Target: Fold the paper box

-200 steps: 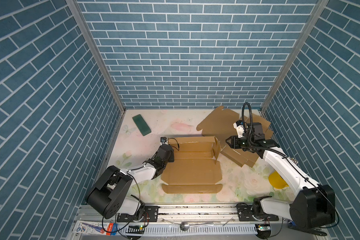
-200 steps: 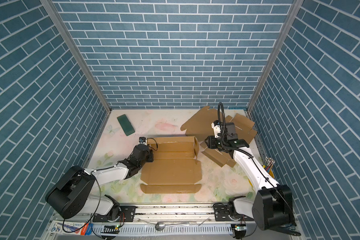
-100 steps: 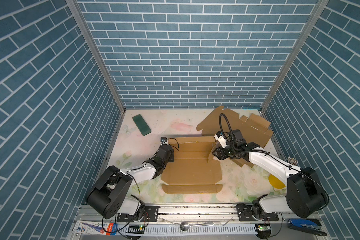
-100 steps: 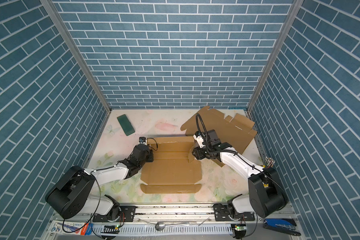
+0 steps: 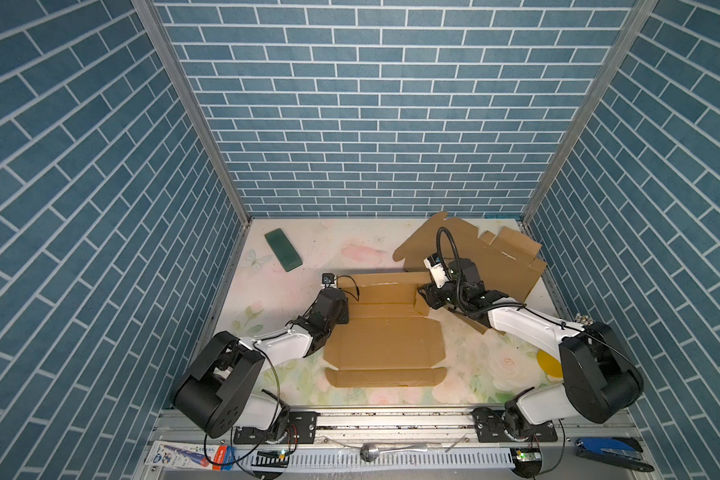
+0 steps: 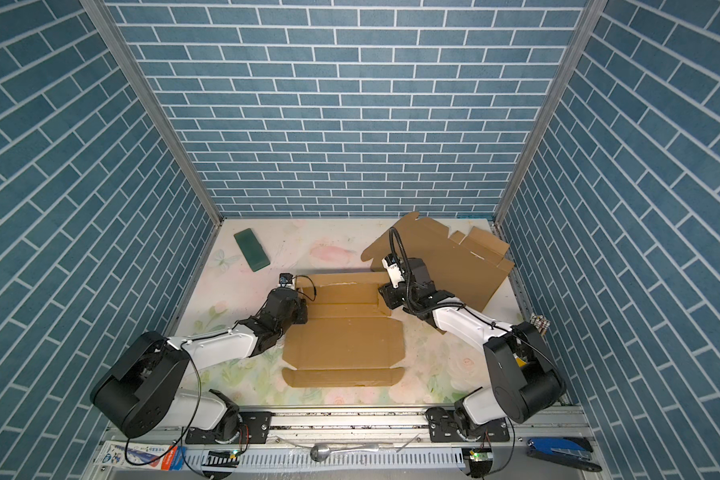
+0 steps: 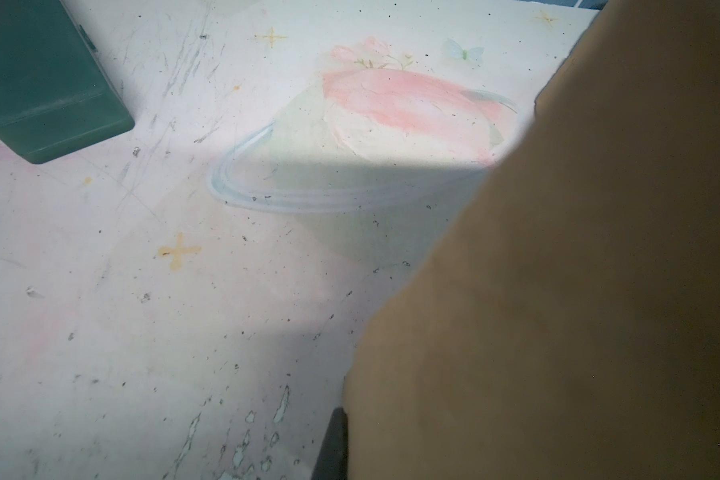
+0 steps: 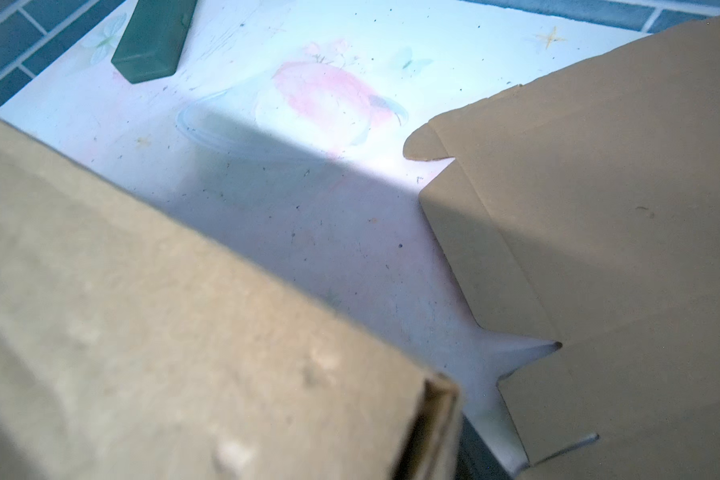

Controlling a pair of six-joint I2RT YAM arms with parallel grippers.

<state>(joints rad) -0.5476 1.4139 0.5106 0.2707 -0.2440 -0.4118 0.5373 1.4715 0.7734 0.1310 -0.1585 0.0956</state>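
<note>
Your paper box (image 5: 385,345) sits low in the centre of both top views. It is open and mostly flat on the floral counter (image 5: 283,291), with its far strip raised as a low wall and its near flap lying flat toward the lower edge of the frame. At the box's left edge you have the left fingers (image 5: 343,314) drawn together on the side flap. In the left wrist view one dark finger (image 7: 332,440) shows at the lower middle, beside brown card that fills the right of the frame. At the box's right edge, by the end of the raised wall, the right fingers (image 5: 425,297) are against or just beside the card. You cannot tell from any view whether they are apart or together, and the right wrist view shows the card wall across its lower left. Just right of the box, toward the upper right of the counter, a second cardboard blank (image 5: 499,257) lies unfolded, partly under the right arm. A green block (image 5: 283,250) lies well apart in the counter's upper left corner.
</note>
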